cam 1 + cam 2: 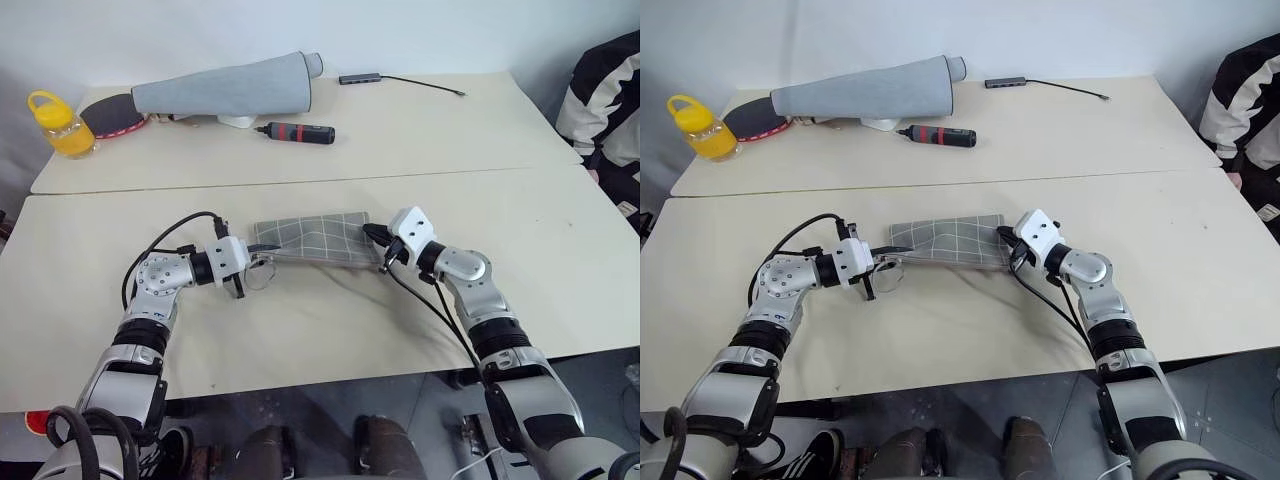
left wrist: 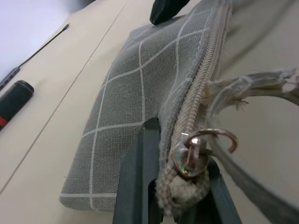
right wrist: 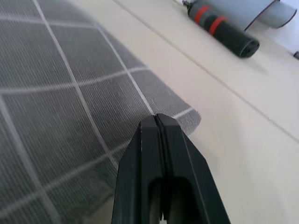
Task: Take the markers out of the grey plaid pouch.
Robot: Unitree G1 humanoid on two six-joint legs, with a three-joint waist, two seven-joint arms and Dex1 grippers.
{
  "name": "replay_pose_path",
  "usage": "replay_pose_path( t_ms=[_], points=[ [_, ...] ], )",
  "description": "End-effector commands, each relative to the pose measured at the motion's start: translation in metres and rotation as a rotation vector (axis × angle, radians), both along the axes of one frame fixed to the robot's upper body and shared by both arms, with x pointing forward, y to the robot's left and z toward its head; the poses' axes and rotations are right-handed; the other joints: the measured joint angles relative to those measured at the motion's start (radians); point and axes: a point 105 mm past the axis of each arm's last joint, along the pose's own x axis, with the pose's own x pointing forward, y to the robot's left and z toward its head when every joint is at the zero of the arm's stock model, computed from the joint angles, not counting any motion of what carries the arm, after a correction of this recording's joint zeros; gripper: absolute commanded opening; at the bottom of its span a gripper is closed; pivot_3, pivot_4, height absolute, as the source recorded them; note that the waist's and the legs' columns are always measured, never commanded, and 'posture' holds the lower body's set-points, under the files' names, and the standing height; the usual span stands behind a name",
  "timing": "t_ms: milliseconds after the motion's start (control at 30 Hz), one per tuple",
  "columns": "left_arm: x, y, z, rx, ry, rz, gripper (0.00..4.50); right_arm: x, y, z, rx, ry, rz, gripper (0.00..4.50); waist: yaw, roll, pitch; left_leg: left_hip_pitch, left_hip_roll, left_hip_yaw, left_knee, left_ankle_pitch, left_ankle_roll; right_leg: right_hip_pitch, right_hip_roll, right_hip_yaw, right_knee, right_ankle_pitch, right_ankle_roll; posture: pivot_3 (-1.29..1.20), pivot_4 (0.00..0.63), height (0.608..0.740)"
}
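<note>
The grey plaid pouch (image 1: 310, 240) lies flat in the middle of the near table, its tan zip edge (image 2: 205, 79) closed along the near side. My left gripper (image 1: 255, 248) is at the pouch's left end. In the left wrist view this gripper (image 2: 182, 149) is shut on the zip's end, just beside the small ring pull (image 2: 205, 144). My right gripper (image 1: 372, 237) is at the pouch's right end. In the right wrist view its fingers (image 3: 156, 119) are pressed together over the pouch's corner (image 3: 182, 116), with no fabric visible between them. The markers are hidden.
On the far table lie a long plain grey sleeve (image 1: 225, 88), a black tool with red bands (image 1: 298, 132), a yellow bottle (image 1: 60, 125), a red paddle (image 1: 110, 115) and a small hub with a cable (image 1: 375, 77). A black-and-white garment (image 1: 610, 90) hangs at the right.
</note>
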Motion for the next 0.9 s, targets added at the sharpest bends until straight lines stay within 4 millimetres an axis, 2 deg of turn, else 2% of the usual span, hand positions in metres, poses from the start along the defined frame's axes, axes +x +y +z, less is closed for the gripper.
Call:
replay_pose_path(
  t_ms=[33,133,200,367,467,633,900],
  points=[
    [0.0,-0.001,0.012,-0.059,-0.027,0.039,0.0,-0.008,-0.004,0.027,0.032,-0.076,0.038,1.27,0.002,0.0,0.0,0.0,0.0,0.0,0.0,0.0,0.0,0.0,0.0,0.0,0.0,0.0,0.0,0.0,0.15,0.74],
    [-0.006,-0.013,0.014,-0.103,0.008,0.1,0.0,-0.032,0.0,0.053,-0.002,-0.16,0.15,2.29,0.005,0.0,0.0,0.0,0.0,-0.002,0.0,0.0,0.0,0.0,-0.001,0.0,0.0,0.0,0.0,0.0,0.15,0.74],
    [-0.013,-0.022,0.013,-0.091,0.024,0.133,0.0,-0.052,0.007,0.056,-0.094,-0.219,0.227,2.8,0.008,0.0,0.0,-0.001,-0.001,-0.002,0.0,0.0,0.0,0.0,-0.001,0.0,0.0,0.0,0.0,0.0,0.15,0.74],
    [-0.027,-0.038,0.021,-0.105,0.047,0.178,0.0,-0.082,0.027,0.036,-0.326,-0.308,0.328,2.8,0.022,0.0,0.0,-0.001,0.0,-0.002,0.001,0.0,0.0,0.0,0.0,0.0,0.0,0.0,0.0,0.0,0.15,0.74],
    [-0.03,-0.043,0.033,-0.128,0.05,0.201,0.0,-0.073,0.032,0.013,-0.466,-0.382,0.249,2.8,0.026,0.0,0.0,0.0,0.0,-0.001,0.001,0.001,0.0,0.0,0.0,0.001,0.0,0.0,0.0,0.0,0.15,0.74],
    [-0.038,-0.05,0.035,-0.127,0.073,0.205,0.0,-0.056,0.028,0.016,-0.536,-0.489,0.142,2.8,0.028,0.0,0.0,-0.001,0.0,0.0,0.002,0.001,0.0,0.0,-0.001,0.002,-0.001,0.0,0.0,0.0,0.15,0.74],
    [-0.034,-0.05,0.028,-0.125,0.094,0.269,0.0,-0.062,0.034,0.028,-0.462,-0.555,0.16,2.8,0.029,0.0,0.0,-0.001,0.0,-0.001,0.001,0.001,0.0,0.0,0.0,0.001,-0.001,0.0,0.0,0.0,0.15,0.74]
  ],
)
